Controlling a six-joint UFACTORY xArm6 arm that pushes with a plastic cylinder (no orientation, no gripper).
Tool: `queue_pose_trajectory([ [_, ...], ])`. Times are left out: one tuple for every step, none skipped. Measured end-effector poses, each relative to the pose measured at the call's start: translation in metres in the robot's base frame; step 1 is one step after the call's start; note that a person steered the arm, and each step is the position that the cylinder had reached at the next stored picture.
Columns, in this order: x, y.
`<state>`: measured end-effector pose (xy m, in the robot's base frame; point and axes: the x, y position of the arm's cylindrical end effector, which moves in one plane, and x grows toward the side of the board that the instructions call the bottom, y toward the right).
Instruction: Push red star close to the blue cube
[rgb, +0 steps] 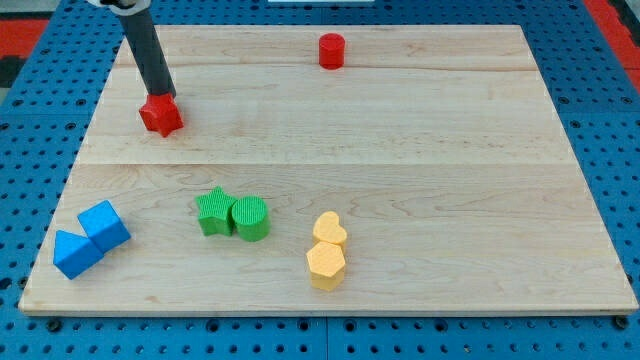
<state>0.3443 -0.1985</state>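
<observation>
The red star (161, 116) sat upper left, my tip (160, 97) touching its top edge; no pincer existed, only the rod. Light, rigid, probably prone to spinning; pushing centrally suited. The blue cube (104, 224) waited lower left.

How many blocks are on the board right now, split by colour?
Red: 2, the red star with my tip at its top edge, and the red cylinder
Blue: 2, the blue cube and the blue block
Green: 2, the green star and the green cylinder
Yellow: 2, the yellow heart and the yellow block
Total: 8
</observation>
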Motion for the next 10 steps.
queue_pose_trajectory([
  [0.022,0.000],
  [0.043,0.000],
  [0.048,0.022],
  [0.049,0.055],
  [0.061,0.044],
  [0.066,0.005],
  [0.086,-0.001],
  [0.110,-0.001],
  [0.108,-0.021],
  [0.070,-0.034],
])
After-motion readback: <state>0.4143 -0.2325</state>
